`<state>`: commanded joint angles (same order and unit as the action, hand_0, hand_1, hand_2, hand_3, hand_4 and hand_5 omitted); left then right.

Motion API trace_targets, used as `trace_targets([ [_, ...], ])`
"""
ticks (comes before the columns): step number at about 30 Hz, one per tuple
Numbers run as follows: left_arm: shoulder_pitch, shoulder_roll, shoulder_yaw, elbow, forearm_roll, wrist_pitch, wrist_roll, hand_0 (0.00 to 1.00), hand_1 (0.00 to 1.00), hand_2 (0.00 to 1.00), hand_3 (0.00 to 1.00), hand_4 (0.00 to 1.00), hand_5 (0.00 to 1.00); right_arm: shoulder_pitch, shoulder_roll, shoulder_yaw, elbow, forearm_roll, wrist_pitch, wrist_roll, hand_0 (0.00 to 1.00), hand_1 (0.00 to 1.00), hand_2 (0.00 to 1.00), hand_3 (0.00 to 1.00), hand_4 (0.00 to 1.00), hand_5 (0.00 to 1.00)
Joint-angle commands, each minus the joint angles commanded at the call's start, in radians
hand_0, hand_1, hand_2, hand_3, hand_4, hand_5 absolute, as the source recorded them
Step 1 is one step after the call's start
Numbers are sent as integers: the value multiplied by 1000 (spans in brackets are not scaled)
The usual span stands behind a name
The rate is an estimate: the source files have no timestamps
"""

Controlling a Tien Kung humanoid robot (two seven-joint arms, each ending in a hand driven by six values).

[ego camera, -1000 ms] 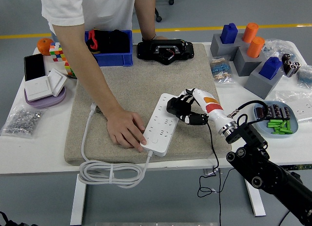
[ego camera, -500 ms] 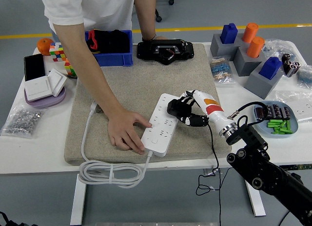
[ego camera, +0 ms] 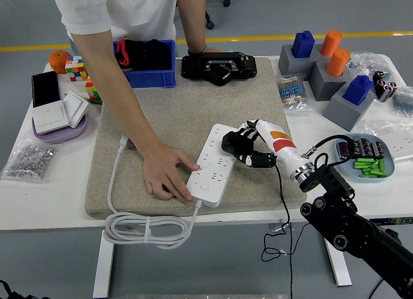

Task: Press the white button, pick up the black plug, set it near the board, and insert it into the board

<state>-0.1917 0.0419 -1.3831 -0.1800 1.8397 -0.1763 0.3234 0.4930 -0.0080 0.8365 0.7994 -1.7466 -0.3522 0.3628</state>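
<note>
A white power strip (ego camera: 214, 164) lies on the beige mat (ego camera: 168, 118), its white cable (ego camera: 145, 228) looping off the front edge. My right hand (ego camera: 250, 149) is shut on the black plug (ego camera: 232, 143) and holds it at the strip's right edge, over the sockets. The plug's black wire (ego camera: 282, 202) hangs down past the table edge. A person's hand (ego camera: 165, 175) rests on the mat and holds the strip's near left end, the thumb lying on the strip. The white button is in view beside that hand. My left arm is out of view.
A blue bin (ego camera: 147, 61) and a black device (ego camera: 219, 66) stand at the mat's far edge. Grey blocks with blue and orange pegs (ego camera: 335, 66) are at the back right, a dish of green parts (ego camera: 371, 162) at the right, wall switches (ego camera: 59, 113) and screws (ego camera: 27, 158) at the left.
The person's hand has shifted a little, its thumb stretching out across the strip. My right hand with the plug has held its place.
</note>
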Motion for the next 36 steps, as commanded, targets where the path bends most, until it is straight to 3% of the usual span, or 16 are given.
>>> trace_targets([
  [34, 2, 0, 1, 0, 5, -3, 0, 693, 637, 614, 640, 561, 200, -7, -11, -5, -3, 12, 5, 2, 492, 422, 437, 560, 811, 2],
  [35, 2, 0, 0, 0, 5, -3, -1, 692, 637, 614, 640, 561, 200, -7, -10, -5, -3, 16, 6, 5, 572, 518, 521, 591, 775, 2],
  [36, 2, 0, -2, 0, 8, -3, -1, 692, 637, 614, 640, 561, 200, -7, -11, -5, -3, 20, 6, 8, 572, 518, 521, 591, 775, 2],
])
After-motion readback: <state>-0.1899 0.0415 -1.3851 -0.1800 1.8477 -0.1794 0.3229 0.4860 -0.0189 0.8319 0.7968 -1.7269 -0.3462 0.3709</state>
